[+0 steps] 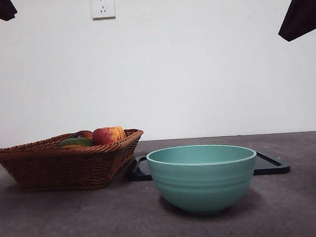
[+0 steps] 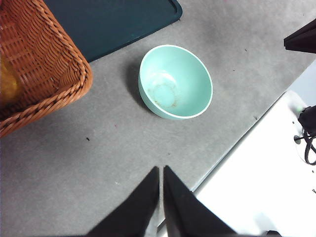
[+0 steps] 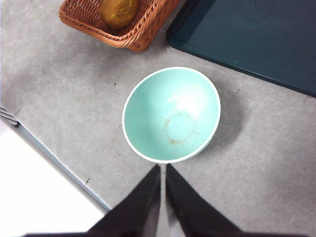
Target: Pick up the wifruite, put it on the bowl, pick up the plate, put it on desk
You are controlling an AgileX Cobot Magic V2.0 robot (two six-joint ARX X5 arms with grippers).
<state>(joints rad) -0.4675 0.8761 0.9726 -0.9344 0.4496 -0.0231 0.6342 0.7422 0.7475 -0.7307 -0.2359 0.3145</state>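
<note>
On the tabletop [image 1: 308, 206] stood one teal bowl [image 1: 202, 176], empty, one wicker basket [image 1: 64, 163] and one black tray [image 1: 271, 165] behind the bowl. One brown wifruite [image 3: 119, 12] lay in the basket beside one red-yellow apple [image 1: 108, 135] and one green fruit [image 1: 76, 141]. Both arms waited high above: left end effector [image 2: 161, 170] and right end effector [image 3: 163, 168] each had jaws nearly together, holding nothing.
</note>
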